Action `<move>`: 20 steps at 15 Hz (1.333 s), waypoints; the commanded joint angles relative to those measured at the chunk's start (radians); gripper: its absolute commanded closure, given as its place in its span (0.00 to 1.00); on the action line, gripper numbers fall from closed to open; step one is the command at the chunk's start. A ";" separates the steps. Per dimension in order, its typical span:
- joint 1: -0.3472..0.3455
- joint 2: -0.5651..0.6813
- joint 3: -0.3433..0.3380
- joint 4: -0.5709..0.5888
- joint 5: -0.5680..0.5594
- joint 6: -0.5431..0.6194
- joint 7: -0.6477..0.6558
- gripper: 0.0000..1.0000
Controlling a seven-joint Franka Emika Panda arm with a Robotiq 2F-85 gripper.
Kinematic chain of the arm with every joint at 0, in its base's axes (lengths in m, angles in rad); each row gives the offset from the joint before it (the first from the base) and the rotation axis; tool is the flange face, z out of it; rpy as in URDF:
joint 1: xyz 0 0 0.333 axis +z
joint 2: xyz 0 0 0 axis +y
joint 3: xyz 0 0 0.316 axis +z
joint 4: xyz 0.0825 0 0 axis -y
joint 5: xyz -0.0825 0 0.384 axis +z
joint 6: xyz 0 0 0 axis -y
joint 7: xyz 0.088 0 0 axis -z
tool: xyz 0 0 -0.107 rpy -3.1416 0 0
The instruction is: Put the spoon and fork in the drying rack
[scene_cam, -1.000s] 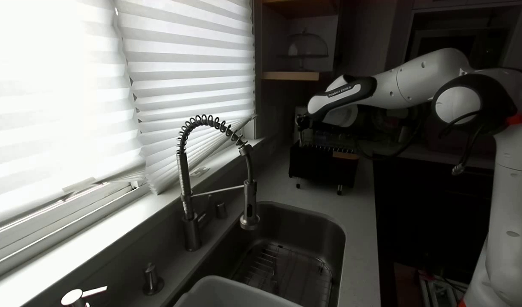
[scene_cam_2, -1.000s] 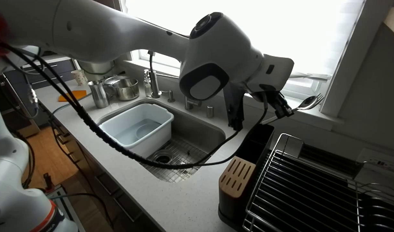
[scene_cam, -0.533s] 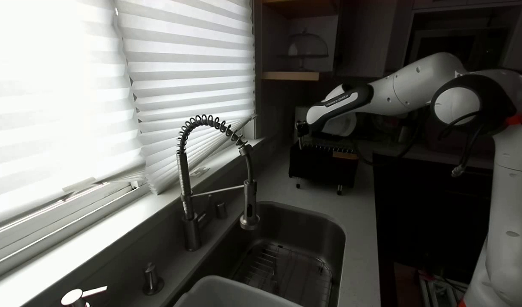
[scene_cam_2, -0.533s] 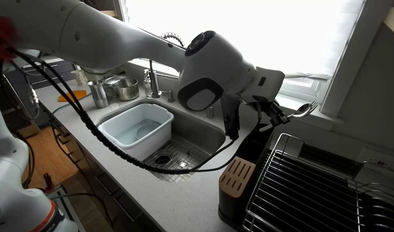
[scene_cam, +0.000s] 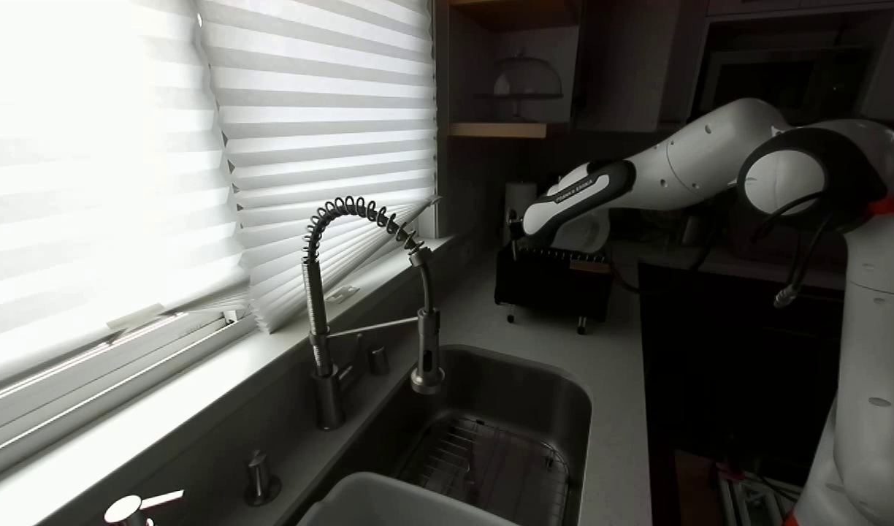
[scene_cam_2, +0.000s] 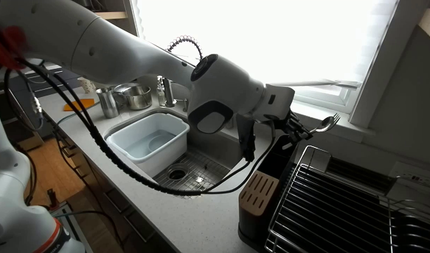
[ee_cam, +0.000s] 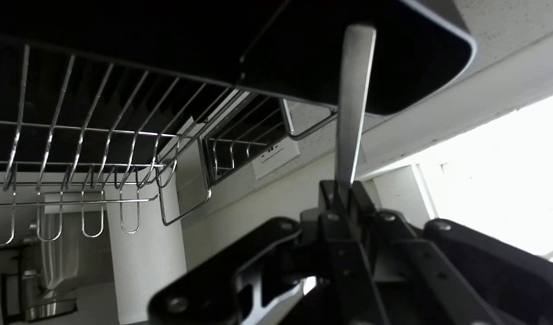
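My gripper point(scene_cam_2: 303, 134) is shut on the metal spoon point(scene_cam_2: 326, 124) and fork point(scene_cam_2: 336, 118), held together. The bowl and tines stick out past the fingers on one side in an exterior view. The handle point(ee_cam: 354, 85) points down on the other side, tilted, over the open black utensil bin of the drying rack point(scene_cam_2: 332, 211). In the wrist view the fingertips point(ee_cam: 347, 192) pinch the handle, and its end shows against the bin's dark inside. I cannot tell whether the end is below the rim. The rack point(scene_cam: 553, 285) stands on the counter beyond the sink.
A wooden slotted block point(scene_cam_2: 256, 192) fills the bin's near end. The rack's wire grid point(ee_cam: 82, 131) lies beside the bin. The sink holds a white tub point(scene_cam_2: 165, 140). A coiled faucet point(scene_cam: 319, 314) rises behind the sink. The window sill point(scene_cam_2: 345, 121) is close behind the gripper.
The arm and gripper have moved down, bringing the spoon and fork lower. The handle now tilts more steeply and sits closer to the bin's mouth. The gripper has stayed shut.
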 commanded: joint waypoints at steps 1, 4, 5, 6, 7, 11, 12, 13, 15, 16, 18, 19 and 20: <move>0.013 -0.008 0.004 -0.058 -0.004 0.098 -0.010 0.98; 0.022 -0.006 0.000 -0.094 -0.065 0.171 0.043 0.98; 0.025 -0.003 -0.003 -0.101 -0.073 0.191 0.044 0.98; 0.026 0.000 -0.004 -0.109 -0.085 0.210 0.046 0.98; 0.026 0.004 -0.005 -0.116 -0.094 0.234 0.048 0.98; 0.036 0.015 -0.006 -0.142 -0.063 0.311 0.010 0.98; 0.040 0.018 -0.008 -0.147 -0.059 0.327 0.009 0.98; 0.041 0.020 -0.008 -0.152 -0.057 0.344 0.007 0.98; 0.048 0.025 -0.010 -0.161 -0.049 0.371 0.004 0.98; 0.052 0.026 -0.012 -0.164 -0.043 0.378 0.001 0.98; 0.059 0.026 -0.014 -0.173 -0.033 0.390 -0.004 0.90; 0.063 0.027 -0.016 -0.176 -0.027 0.393 -0.007 0.65; 0.066 0.027 -0.017 -0.177 -0.022 0.394 -0.008 0.65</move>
